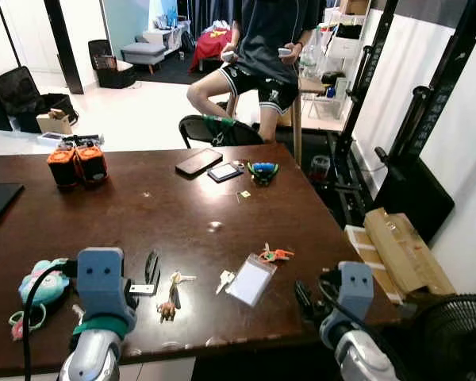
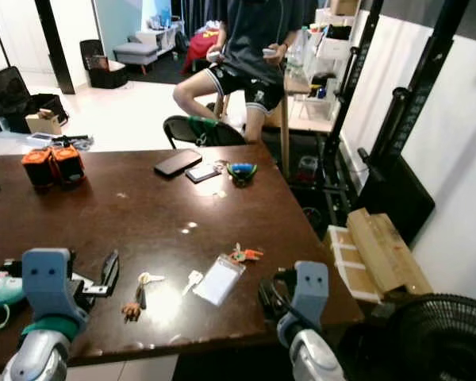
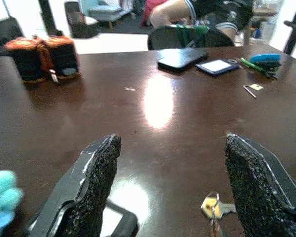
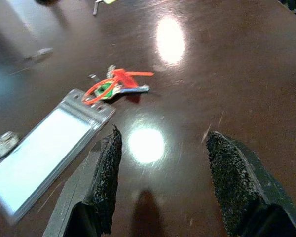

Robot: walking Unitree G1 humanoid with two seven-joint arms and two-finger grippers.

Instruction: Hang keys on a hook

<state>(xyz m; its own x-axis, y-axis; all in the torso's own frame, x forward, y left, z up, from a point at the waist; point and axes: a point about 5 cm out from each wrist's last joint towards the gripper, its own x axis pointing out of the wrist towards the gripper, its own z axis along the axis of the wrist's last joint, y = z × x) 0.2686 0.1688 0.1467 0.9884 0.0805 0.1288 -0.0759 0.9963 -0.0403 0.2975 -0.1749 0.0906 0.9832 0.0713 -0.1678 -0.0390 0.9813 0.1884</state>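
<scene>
Dark worktop (image 1: 182, 214): we are hovering both end effectors, left (image 3: 170, 187) and right (image 4: 160, 185), gaping wide and empty; nearby card sleeve (image 4: 44, 148) risks being snagged instead of keys (image 4: 113, 86).

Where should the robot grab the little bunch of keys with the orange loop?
Best on the orange loop of the small key bunch, coming straight down from above. The bunch lies flat on the dark brown wooden table, and the loop looks like its most raised part. The open right pincer is nearest.
</scene>
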